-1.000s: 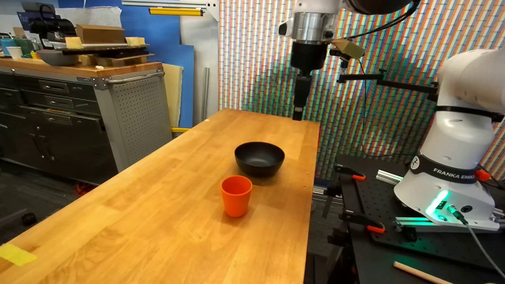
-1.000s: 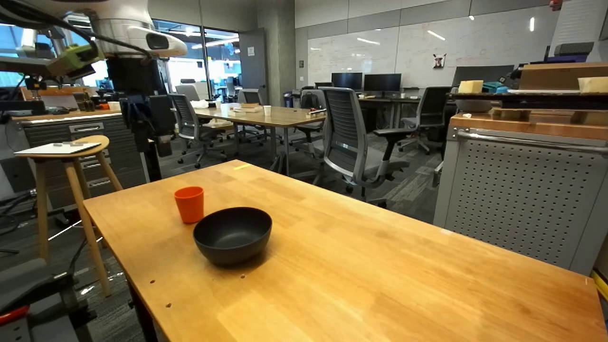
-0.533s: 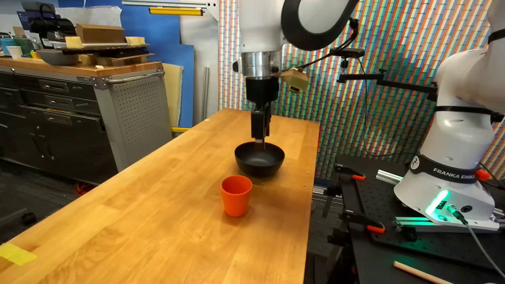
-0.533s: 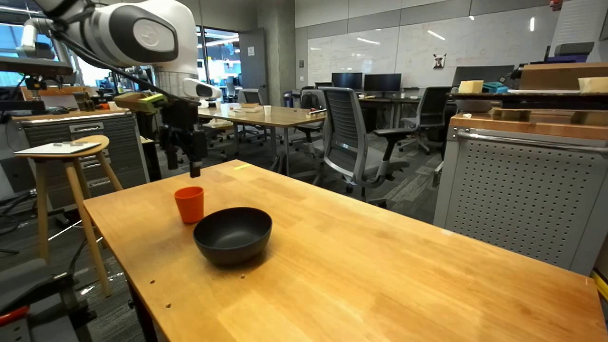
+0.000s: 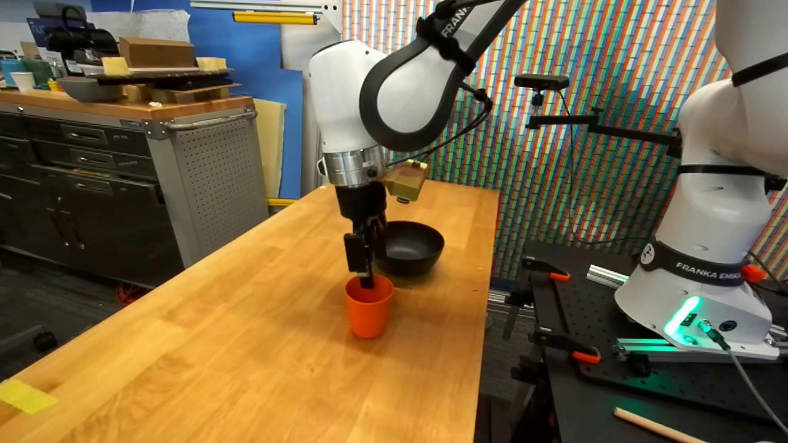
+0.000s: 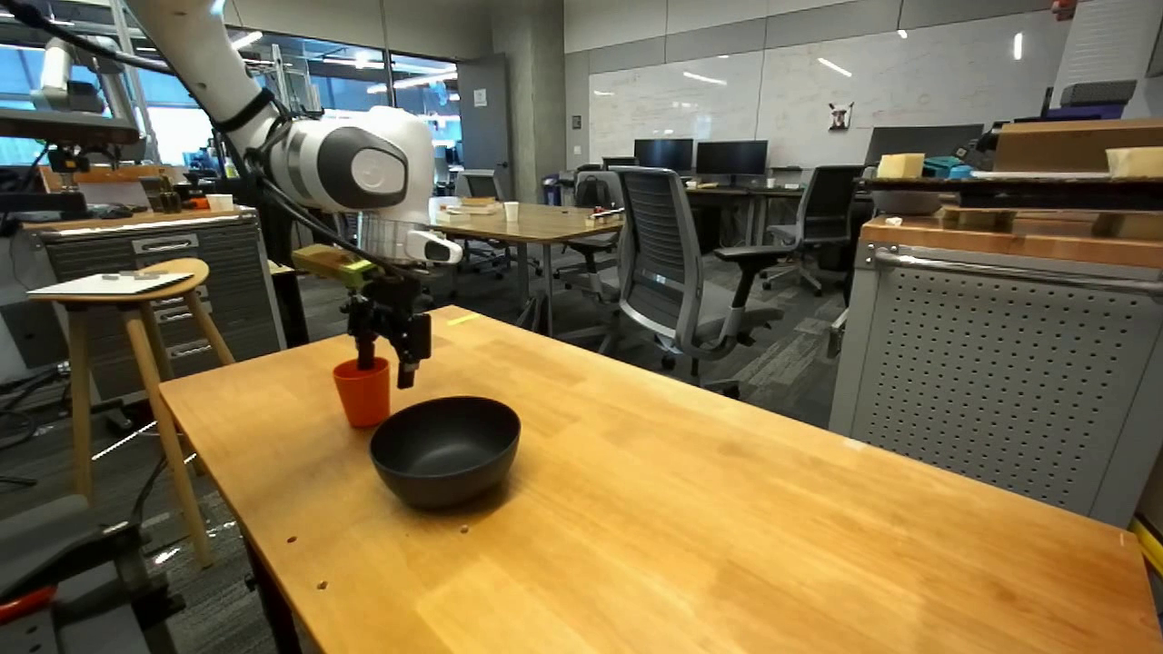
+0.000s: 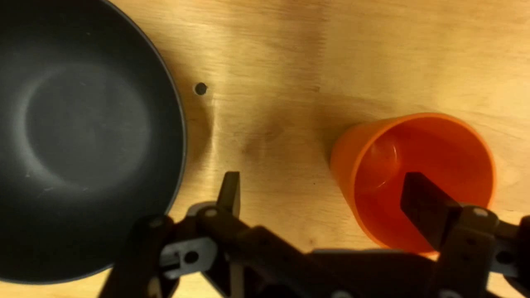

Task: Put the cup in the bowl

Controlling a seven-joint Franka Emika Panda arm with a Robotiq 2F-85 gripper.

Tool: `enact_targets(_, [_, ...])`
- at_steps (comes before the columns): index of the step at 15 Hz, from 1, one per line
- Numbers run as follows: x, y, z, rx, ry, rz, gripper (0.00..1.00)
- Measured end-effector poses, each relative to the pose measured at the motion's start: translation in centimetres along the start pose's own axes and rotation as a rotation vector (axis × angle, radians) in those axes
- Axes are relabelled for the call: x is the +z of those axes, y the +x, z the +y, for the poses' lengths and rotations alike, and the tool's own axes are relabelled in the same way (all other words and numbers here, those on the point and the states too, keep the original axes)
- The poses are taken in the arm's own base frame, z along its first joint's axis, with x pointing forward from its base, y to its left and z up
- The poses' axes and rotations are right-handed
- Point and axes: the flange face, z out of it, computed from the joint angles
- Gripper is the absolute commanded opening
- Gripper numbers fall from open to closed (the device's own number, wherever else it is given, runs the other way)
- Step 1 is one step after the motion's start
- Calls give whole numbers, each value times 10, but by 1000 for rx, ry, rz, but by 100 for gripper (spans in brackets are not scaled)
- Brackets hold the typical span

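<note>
The orange-red cup point(image 5: 369, 315) stands upright on the wooden table, close beside the black bowl point(image 5: 411, 268). The cup point(image 6: 362, 400) and the bowl point(image 6: 445, 481) show in both exterior views. In the wrist view the bowl point(image 7: 87, 128) is on the left and the cup point(image 7: 447, 153) on the right. My gripper point(image 7: 325, 184) is open and empty. One finger is over or just inside the cup's mouth, and the other is outside, between cup and bowl. In an exterior view the gripper point(image 6: 386, 371) points down at the cup's rim. Its depth inside the cup is unclear.
The wooden table point(image 5: 246, 332) has a strip of yellow tape point(image 5: 28, 397) near one edge. The robot's base point(image 5: 695, 295) stands on a black stand beside the table. A wooden stool point(image 6: 186, 272) and an office chair point(image 6: 659, 245) stand beyond the table's edges.
My gripper has come in over the table, passing the bowl, and lowered to the cup, with one finger at its mouth. The cup and the bowl have not moved.
</note>
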Motion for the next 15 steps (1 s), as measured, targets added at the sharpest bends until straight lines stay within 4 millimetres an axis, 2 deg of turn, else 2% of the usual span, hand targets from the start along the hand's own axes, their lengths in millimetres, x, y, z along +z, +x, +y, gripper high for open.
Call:
enact_targets(1, [6, 6, -1, 1, 5, -5, 74])
enact_targets(5, [21, 21, -2, 30, 38, -23, 42])
enact_targets(9, [22, 25, -1, 62, 68, -24, 11])
enact_targets(10, [21, 26, -1, 68, 73, -24, 6])
enact_targets(13, [20, 27, -1, 78, 84, -21, 0])
enact_targets(15, [13, 28, -1, 81, 89, -10, 5])
